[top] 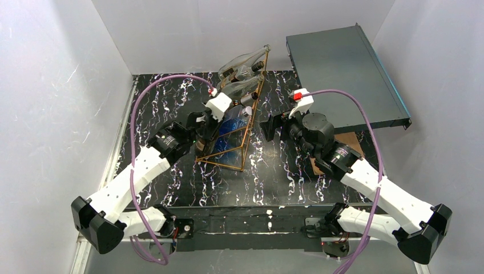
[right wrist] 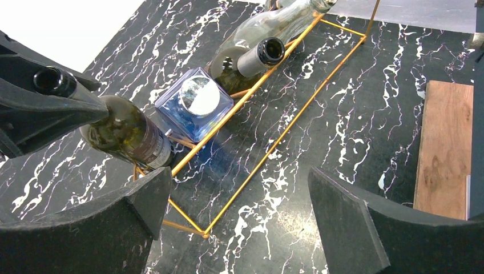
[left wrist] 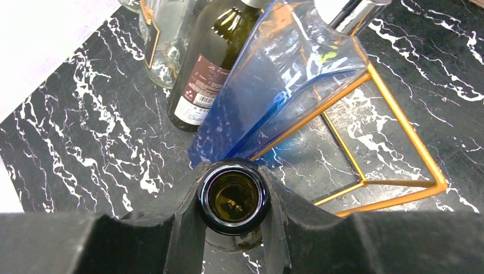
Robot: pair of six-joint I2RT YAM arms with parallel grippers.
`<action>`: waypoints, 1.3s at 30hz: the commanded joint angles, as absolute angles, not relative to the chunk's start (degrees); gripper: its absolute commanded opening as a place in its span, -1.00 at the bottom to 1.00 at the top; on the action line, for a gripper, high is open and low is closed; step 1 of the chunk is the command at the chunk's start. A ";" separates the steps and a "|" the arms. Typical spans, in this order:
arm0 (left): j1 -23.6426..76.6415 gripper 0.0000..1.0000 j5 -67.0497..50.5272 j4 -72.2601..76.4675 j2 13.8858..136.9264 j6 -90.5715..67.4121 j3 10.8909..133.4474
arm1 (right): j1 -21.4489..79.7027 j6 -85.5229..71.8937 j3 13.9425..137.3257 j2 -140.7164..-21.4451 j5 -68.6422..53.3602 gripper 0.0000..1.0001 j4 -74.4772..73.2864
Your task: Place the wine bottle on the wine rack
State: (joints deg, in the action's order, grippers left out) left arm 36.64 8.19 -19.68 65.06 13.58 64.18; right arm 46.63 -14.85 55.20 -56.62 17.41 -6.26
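green wine bottle [right wrist: 122,134] clamped by left gripper [left wrist: 233,197] at wine rack [left wrist: 404,121] end, right gripper [right wrist: 238,185] released

Two arms, the left arm [top: 137,171] and the right arm [top: 371,177], carry one gripper apiece: the left gripper [left wrist: 233,171] and the right gripper [right wrist: 240,182]. One table [top: 285,177] bears one rack [right wrist: 285,134]. Six bottles appear: one dark green bottle [right wrist: 122,134] at the left gripper, a second dark green bottle [left wrist: 202,74], one blue bottle [right wrist: 194,103] and three clear bottles [top: 242,61] [top: 242,87], though glare leaves that last figure unsure. Also seen: one grey box [top: 342,68], one board [right wrist: 445,148], two purple cables [top: 135,114] [top: 342,91].
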 commanded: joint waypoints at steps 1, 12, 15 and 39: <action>38.03 -1.00 8.88 -20.89 67.80 16.30 65.75 | 46.76 -14.68 54.76 -56.08 17.14 0.97 -4.52; 38.66 -1.00 0.54 -22.14 68.94 16.85 62.92 | 46.76 -14.13 53.82 -55.42 17.89 0.97 -5.55; 38.62 -1.00 -2.04 -22.40 70.44 14.92 63.63 | 46.75 -14.45 53.32 -55.44 17.48 0.97 -5.21; 38.88 -0.47 -13.30 -23.53 71.70 10.00 61.49 | 46.76 -15.74 52.13 -55.70 15.95 0.97 -4.57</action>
